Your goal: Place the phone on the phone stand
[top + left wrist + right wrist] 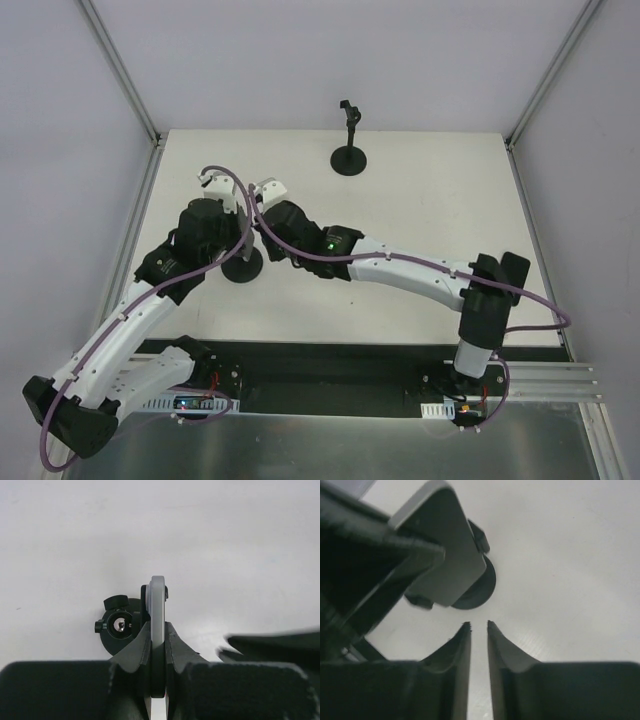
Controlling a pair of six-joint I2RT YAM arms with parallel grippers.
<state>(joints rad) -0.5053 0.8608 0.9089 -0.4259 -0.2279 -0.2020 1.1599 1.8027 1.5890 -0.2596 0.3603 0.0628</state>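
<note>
The phone [158, 605] is a flat slab with a silver edge, seen edge-on in the left wrist view. My left gripper [157, 626] is shut on it and holds it over a black phone stand [119, 626] with a round base, just left of the phone. In the right wrist view the phone [447, 555] shows its grey face above the stand's base [481, 587]. My right gripper [479, 625] is empty, its jaws a small gap apart, close beside the phone. In the top view both grippers meet over this stand [243, 266], and the phone is partly hidden among them.
A second black phone stand [348, 152] stands at the back middle of the white table [430, 200]. Grey walls close in the table on the left, right and back. The right arm [420, 272] lies across the middle of the table.
</note>
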